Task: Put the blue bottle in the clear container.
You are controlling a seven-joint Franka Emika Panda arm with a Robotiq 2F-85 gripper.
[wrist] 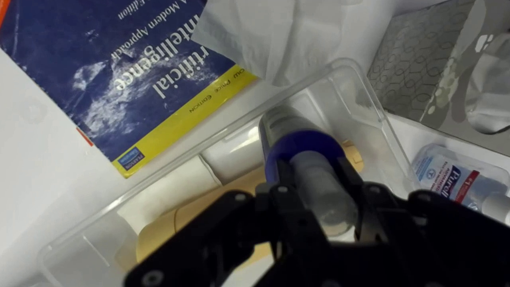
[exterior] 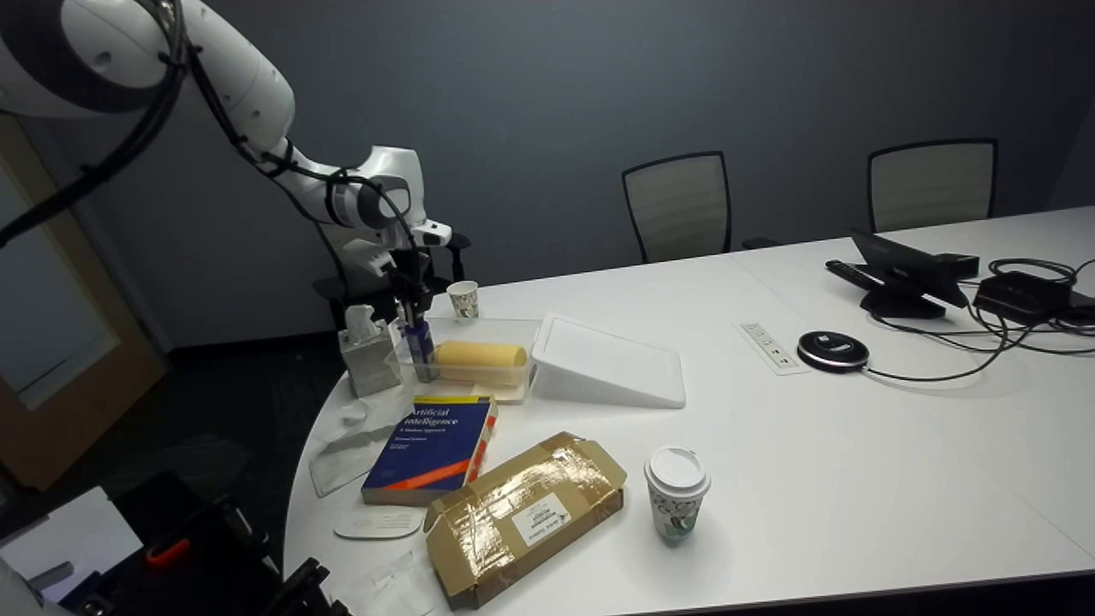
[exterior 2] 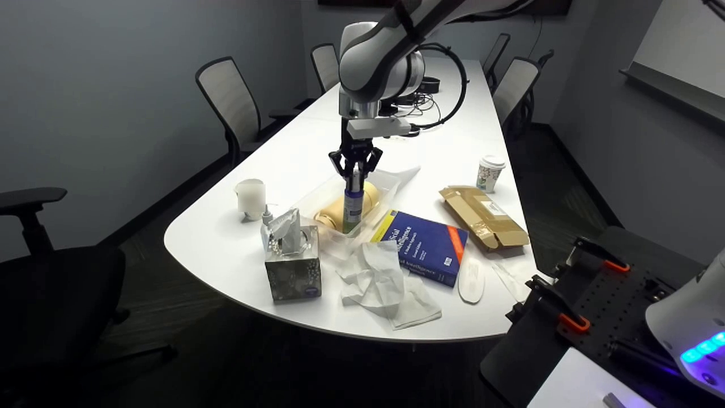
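“Artificial Intelligence” (“Pearson”, seemingly) on book [wrist: 131, 75]

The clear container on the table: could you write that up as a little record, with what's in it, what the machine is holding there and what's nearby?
Main thing: clear container, open-topped, on the white table
Lying inside: yellowish cylinder, on its side
Held item: blue bottle, roughly upright, lower end within the container's walls
Held by: gripper, closed around the bottle's narrow top
Bottle touching container floor: cannot tell
Nearby: blue book, tissue box, hand sanitizer
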